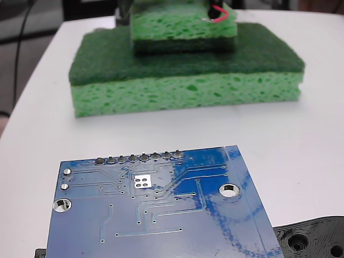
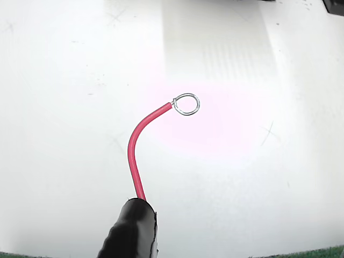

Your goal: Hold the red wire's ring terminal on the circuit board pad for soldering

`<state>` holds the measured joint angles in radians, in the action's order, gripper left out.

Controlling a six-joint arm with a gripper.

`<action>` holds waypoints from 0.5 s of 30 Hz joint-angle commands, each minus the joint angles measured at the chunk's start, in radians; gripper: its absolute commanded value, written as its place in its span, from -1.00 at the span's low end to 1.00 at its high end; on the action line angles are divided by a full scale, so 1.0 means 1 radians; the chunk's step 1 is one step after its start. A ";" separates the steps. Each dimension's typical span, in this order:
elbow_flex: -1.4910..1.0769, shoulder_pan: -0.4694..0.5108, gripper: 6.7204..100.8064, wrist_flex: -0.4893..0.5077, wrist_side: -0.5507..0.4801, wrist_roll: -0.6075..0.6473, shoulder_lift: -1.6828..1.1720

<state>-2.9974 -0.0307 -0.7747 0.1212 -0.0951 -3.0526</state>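
Observation:
The blue circuit board [image 1: 161, 215] lies flat at the front of the fixed view. Its small silver pad [image 1: 142, 181] sits just below a row of round solder points. At the far back, in front of the stacked sponges, a bit of the red wire [image 1: 218, 16] shows. In the wrist view the red wire [image 2: 135, 156] curves up out of a black sleeve [image 2: 131, 231]. It ends in the silver ring terminal [image 2: 187, 104], which hangs over bare white table, far from the board. The gripper's fingers do not show; the wire is held aloft by its sleeve.
A large green sponge [image 1: 183, 75] with a smaller sponge [image 1: 183, 29] on top stands behind the wire's end. A black perforated plastic piece [image 1: 314, 239] lies at the board's right corner. The white table [image 1: 301, 140] stretches around them.

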 commanded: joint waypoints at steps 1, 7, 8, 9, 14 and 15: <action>0.005 0.005 0.99 0.002 -0.002 -0.002 -0.002; 0.005 0.008 0.99 0.002 -0.005 -0.002 -0.002; 0.005 0.008 0.99 0.002 -0.005 -0.002 -0.002; 0.005 0.008 0.99 0.002 -0.005 -0.002 -0.002; 0.005 0.008 0.99 0.002 -0.005 -0.002 -0.002; 0.005 0.008 0.99 0.002 -0.005 -0.002 -0.002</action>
<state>-2.9974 -0.0230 -0.7747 0.1212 -0.0966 -3.0526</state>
